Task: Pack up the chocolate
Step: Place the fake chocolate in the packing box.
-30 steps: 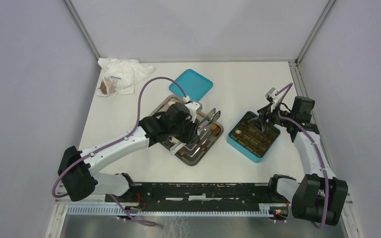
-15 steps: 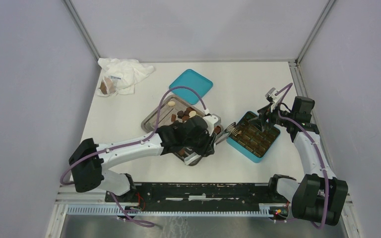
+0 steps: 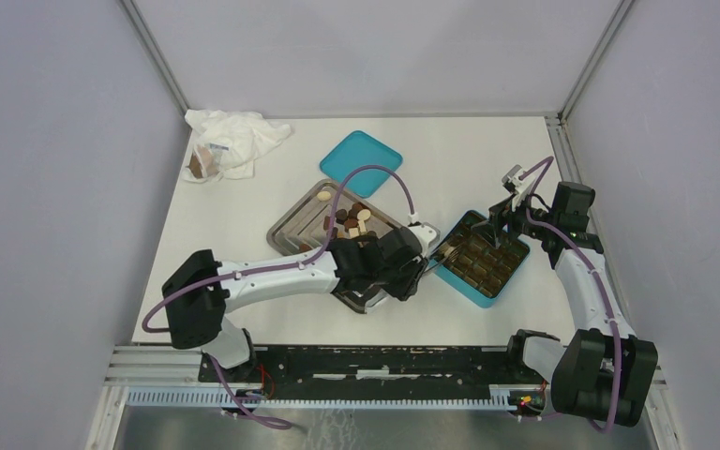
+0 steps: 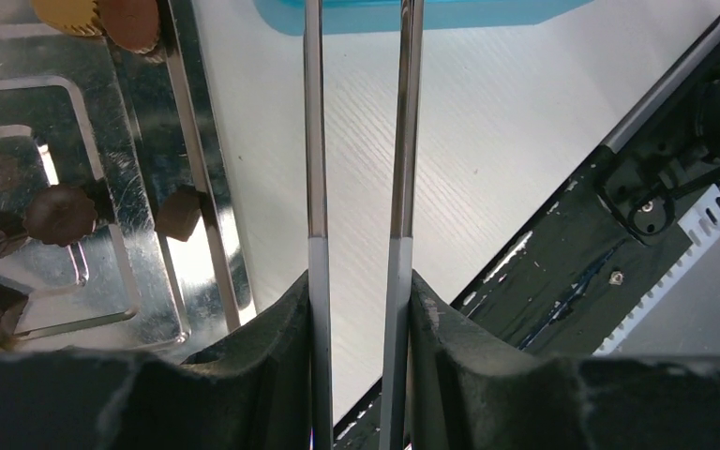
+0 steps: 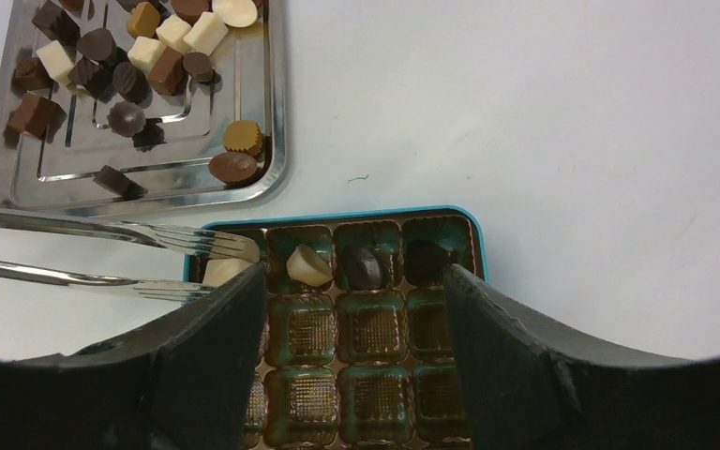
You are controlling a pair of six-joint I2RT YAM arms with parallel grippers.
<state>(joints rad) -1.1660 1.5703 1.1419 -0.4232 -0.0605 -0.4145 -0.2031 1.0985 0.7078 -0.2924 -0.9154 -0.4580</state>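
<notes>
From above: shows left gripper [image 3: 419, 259] clamped narrow on tongs [image 3: 441, 252], tips over the left corner of the box [image 3: 452, 277]; right gripper [image 3: 501, 225] spread wide, holding nothing, above that box; most chocolate [image 3: 350, 217] heaped on the tray [image 3: 291, 227]. From left wrist: shows both tongs arms between the fingers [image 4: 272, 356], loose pieces on the tray at left. From right wrist: shows wide fingers framing the box, cream and dark pieces in its top row, one cream piece just beside the tongs tips

No legible text, label, brand or number on anything.
</notes>
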